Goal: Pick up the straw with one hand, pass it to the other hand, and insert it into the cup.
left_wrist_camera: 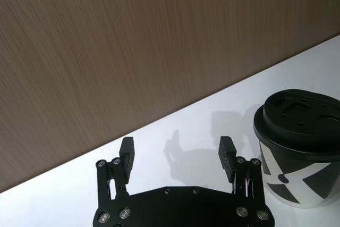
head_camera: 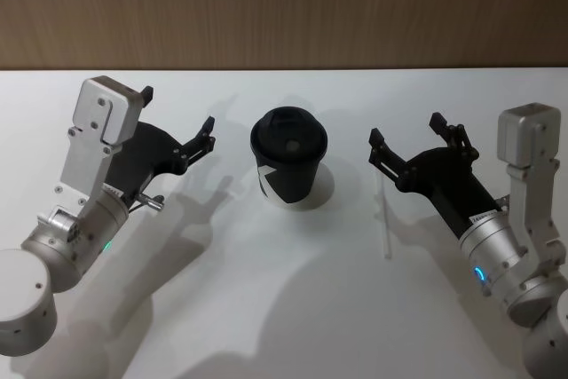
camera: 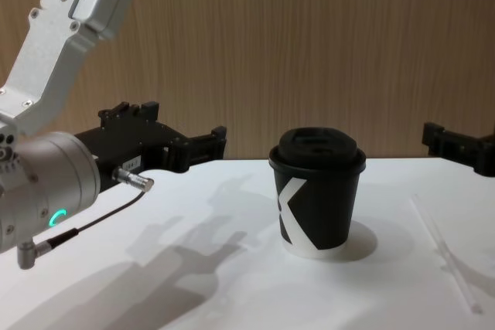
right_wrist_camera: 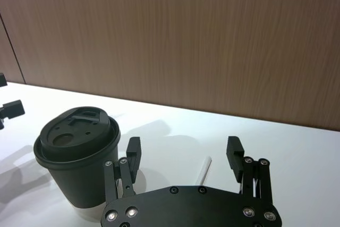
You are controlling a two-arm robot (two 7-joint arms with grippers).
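The black cup (head_camera: 288,157) with its domed lid and white K mark stands upright mid-table, also seen as cup (camera: 317,195), cup (left_wrist_camera: 297,152) and cup (right_wrist_camera: 79,158). The thin white straw (head_camera: 383,219) lies flat on the table to the cup's right, pointing away from me; it shows as straw (camera: 445,256) and straw (right_wrist_camera: 204,168). My right gripper (head_camera: 406,129) hovers open above the straw's far end, and in the right wrist view the straw lies between the spread fingers of the gripper (right_wrist_camera: 183,145). Left of the cup, my left gripper (head_camera: 177,110) hangs open and empty, also gripper (left_wrist_camera: 176,144).
The white table (head_camera: 284,308) ends at a brown wood-grain wall (head_camera: 284,6) just behind the cup. Both arms cast shadows on the table in front of the cup. The left arm's black cable (camera: 93,222) hangs under its wrist.
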